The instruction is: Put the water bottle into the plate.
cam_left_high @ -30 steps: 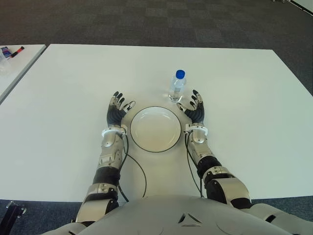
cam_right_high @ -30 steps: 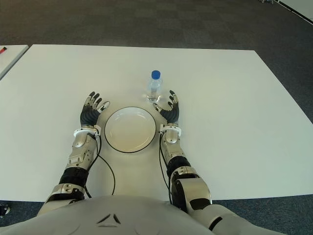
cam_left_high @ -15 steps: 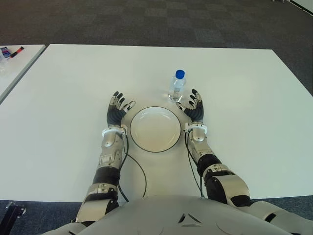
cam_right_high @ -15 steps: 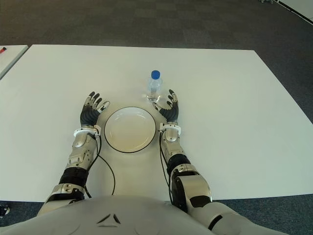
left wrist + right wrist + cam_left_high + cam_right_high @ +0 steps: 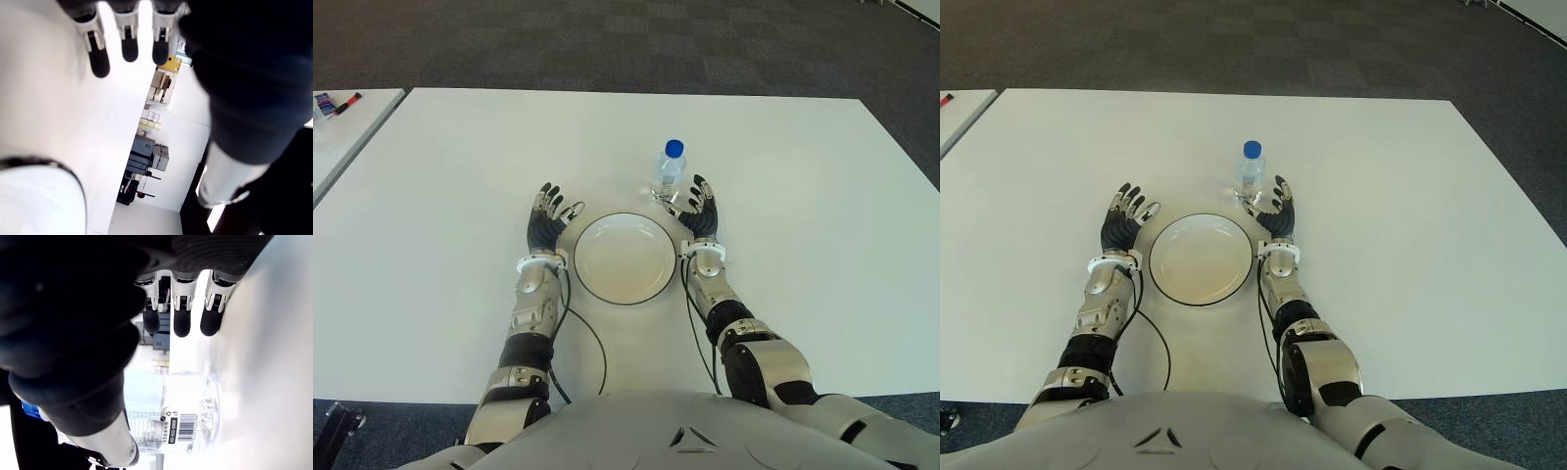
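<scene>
water bottle (image 5: 668, 174) upright just beside open right hand (image 5: 698, 211)

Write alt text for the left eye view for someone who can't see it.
On a white table, the robot's open right hand reaches beside an upright blue-capped water bottle, not gripping it. An empty white plate sits between both hands; the open left hand shows at the plate's left.

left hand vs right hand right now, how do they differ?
Position: the right hand is beside the water bottle, on the plate's right; the left hand is on the plate's left close to its rim.
Wrist views: the right hand's open fingers have the bottle between them and the thumb; the left hand's view shows table and the plate's edge.
Shared: both open, holding nothing, palms facing the plate.
</scene>
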Robot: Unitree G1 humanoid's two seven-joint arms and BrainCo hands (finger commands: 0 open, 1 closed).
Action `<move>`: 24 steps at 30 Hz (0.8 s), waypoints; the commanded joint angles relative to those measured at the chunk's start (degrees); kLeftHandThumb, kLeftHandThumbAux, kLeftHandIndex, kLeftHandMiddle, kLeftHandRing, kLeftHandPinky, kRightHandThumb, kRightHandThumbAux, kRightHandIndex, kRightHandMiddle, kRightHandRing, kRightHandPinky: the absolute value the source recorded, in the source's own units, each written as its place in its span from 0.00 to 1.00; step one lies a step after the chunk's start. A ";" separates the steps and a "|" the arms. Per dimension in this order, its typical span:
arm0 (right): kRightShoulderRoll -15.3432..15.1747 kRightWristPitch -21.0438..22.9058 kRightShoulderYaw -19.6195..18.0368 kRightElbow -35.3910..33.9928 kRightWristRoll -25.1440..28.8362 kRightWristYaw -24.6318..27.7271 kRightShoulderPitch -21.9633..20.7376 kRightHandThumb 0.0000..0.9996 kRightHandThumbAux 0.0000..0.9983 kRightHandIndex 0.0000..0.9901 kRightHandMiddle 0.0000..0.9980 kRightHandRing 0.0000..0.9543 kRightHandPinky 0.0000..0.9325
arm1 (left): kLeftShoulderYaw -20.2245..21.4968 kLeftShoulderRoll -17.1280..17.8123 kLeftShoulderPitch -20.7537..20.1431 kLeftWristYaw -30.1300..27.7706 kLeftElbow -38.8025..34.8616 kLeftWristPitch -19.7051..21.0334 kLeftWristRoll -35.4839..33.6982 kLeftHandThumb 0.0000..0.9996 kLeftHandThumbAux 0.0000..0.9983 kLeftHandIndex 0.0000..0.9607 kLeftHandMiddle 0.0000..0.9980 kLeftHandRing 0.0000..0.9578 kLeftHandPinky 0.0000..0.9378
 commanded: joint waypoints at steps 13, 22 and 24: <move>-0.17 1.69 -0.11 2.82 0.28 0.01 -3.04 0.00 0.93 0.11 0.11 0.11 0.16 | -0.53 -2.81 0.79 1.00 -0.50 1.48 0.46 0.00 0.89 0.09 0.10 0.09 0.13; -0.54 2.47 0.18 3.59 -0.16 -0.13 -4.45 0.00 0.93 0.11 0.11 0.12 0.17 | -0.70 -2.51 0.80 0.98 -0.23 1.35 0.94 0.00 0.88 0.08 0.09 0.08 0.12; -0.68 2.58 0.32 3.79 -0.35 -0.22 -4.78 0.00 0.93 0.11 0.12 0.12 0.17 | -0.67 -2.55 0.85 0.95 -0.22 1.25 1.00 0.00 0.88 0.08 0.09 0.08 0.12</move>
